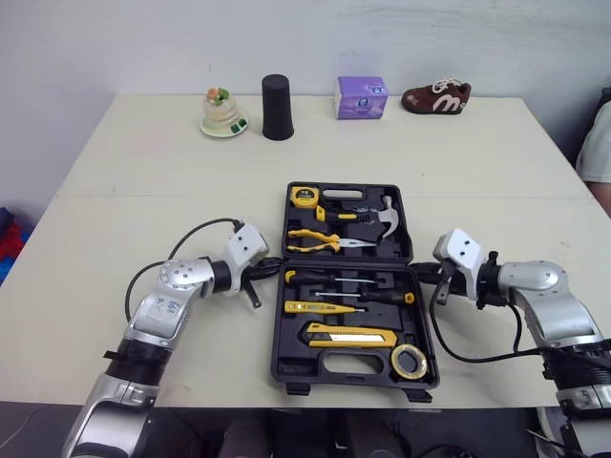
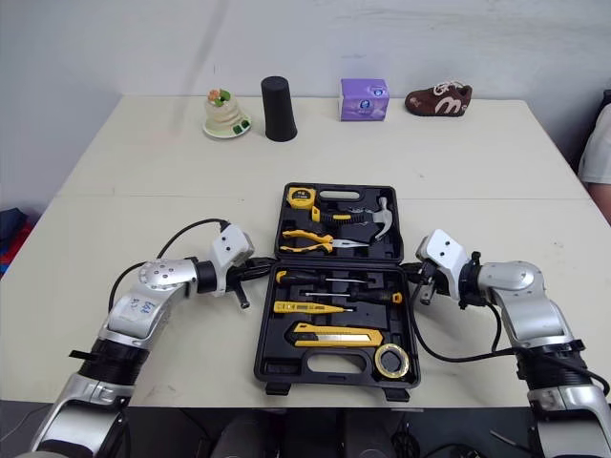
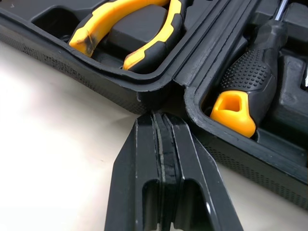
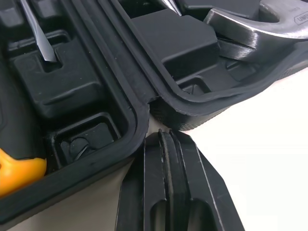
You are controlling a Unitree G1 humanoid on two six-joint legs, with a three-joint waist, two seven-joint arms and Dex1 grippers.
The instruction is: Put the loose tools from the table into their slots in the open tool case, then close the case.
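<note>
Closest in were the two grippers, one on each side of the open tool case (image 1: 278, 329), which sat in the middle of the surface (image 1: 143, 172). On the case's left side, the left gripper (image 1: 271, 268) had its jaws pressed together with nothing in them. Its tip touched the case right at the hinge. On the case's right side, the right gripper (image 1: 421, 273) was just the same, with its jaws pressed together and empty at the hinge.

Every tool I could see was inside the case. The hammer (image 1: 382, 218), the pliers (image 1: 320, 239) and the tape measure (image 1: 305, 196) lay in the far half. The screwdrivers (image 1: 348, 279), the yellow knife (image 1: 348, 334) and the roll of tape (image 1: 410, 361) lay in the near half. I saw no loose tool beside the case, so I think only the closing was left.

Closing it could go wrong. A push so close to the hinge is weak, so the case might slide away and not fold. If one half swung up fast, the hammer or pliers might drop out of their slots. A tool sitting too high could stop the case from shutting. The tips could also get squeezed in the hinge.
</note>
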